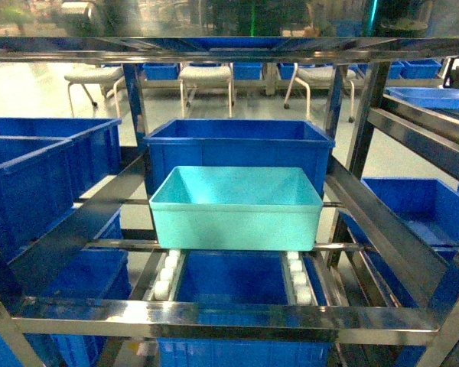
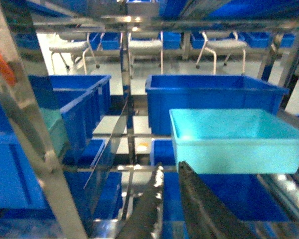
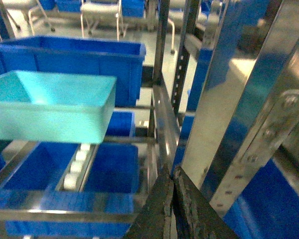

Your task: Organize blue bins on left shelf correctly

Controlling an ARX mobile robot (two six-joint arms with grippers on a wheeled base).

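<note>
Light turquoise smooth plastic tub (image 1: 236,208) sits mid-frame on the stainless-steel roller shelf (image 1: 222,315). Left fingers (image 2: 192,199) nearly shut; right fingers (image 3: 187,204) clenched, empty.

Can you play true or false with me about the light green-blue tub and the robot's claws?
1. The turquoise tub sits on white rollers. True.
2. The tub is full of toys. False, it is empty.
3. A dark blue crate stands right behind it. True.
4. The left gripper is holding the tub. False, it is in front of it, holding nothing.
5. The right gripper is wide open. False, its jaws are together.
</note>
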